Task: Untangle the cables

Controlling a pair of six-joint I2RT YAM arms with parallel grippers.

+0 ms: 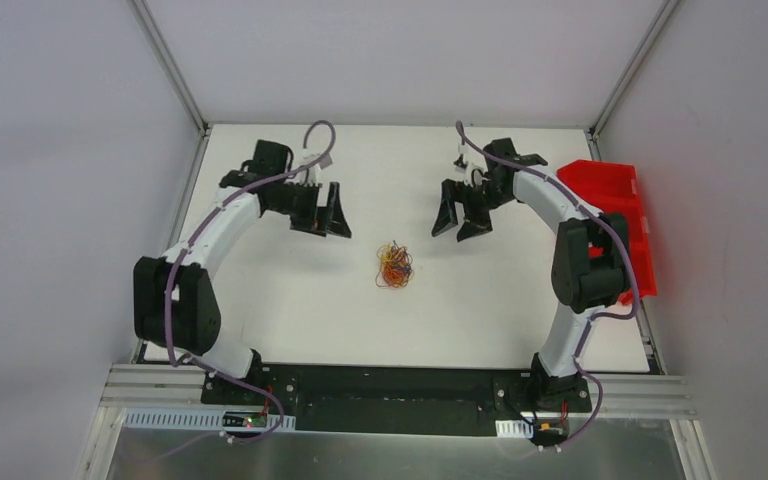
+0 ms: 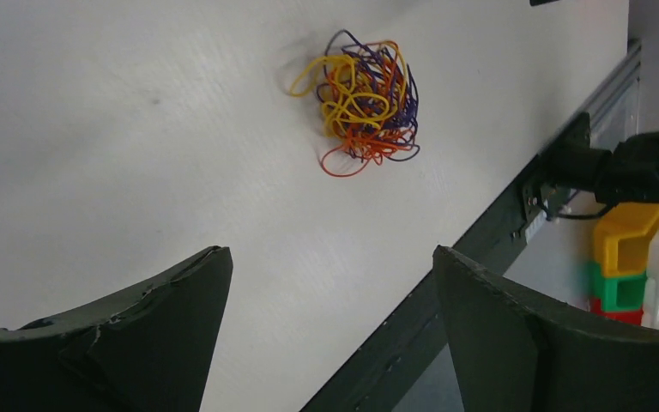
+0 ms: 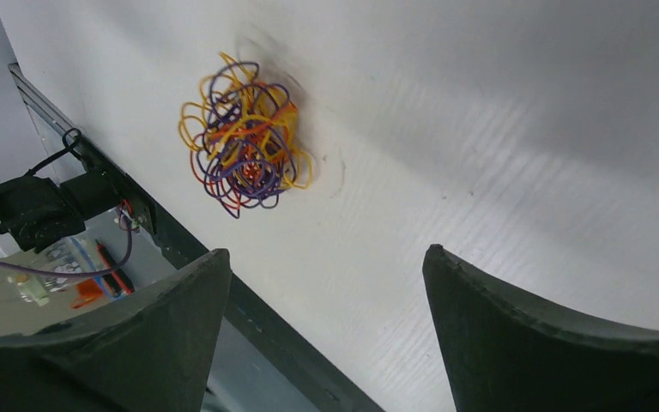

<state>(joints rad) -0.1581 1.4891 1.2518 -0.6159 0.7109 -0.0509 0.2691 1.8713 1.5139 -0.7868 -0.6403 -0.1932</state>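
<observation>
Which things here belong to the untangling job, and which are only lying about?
Job:
- tangled ball of thin yellow, orange and purple cables
- left gripper, open
- right gripper, open

Lying about:
- red plastic bin
- stacked yellow, green and red boxes

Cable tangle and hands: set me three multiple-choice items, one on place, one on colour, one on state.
1. Where on the table does the cable tangle lie? A: far-left corner. B: mid-table, between the left hand and right hand. C: near edge.
2. Which colours show in it? A: green and white. B: pink only. C: yellow, orange and purple.
3. How are the hands? A: both open, holding nothing. B: left shut on cables. C: both shut.
Answers: B, the top view shows it centred between them; C, the wrist views show those strands; A, the wrist views show each hand spread wide, nothing inside.
</observation>
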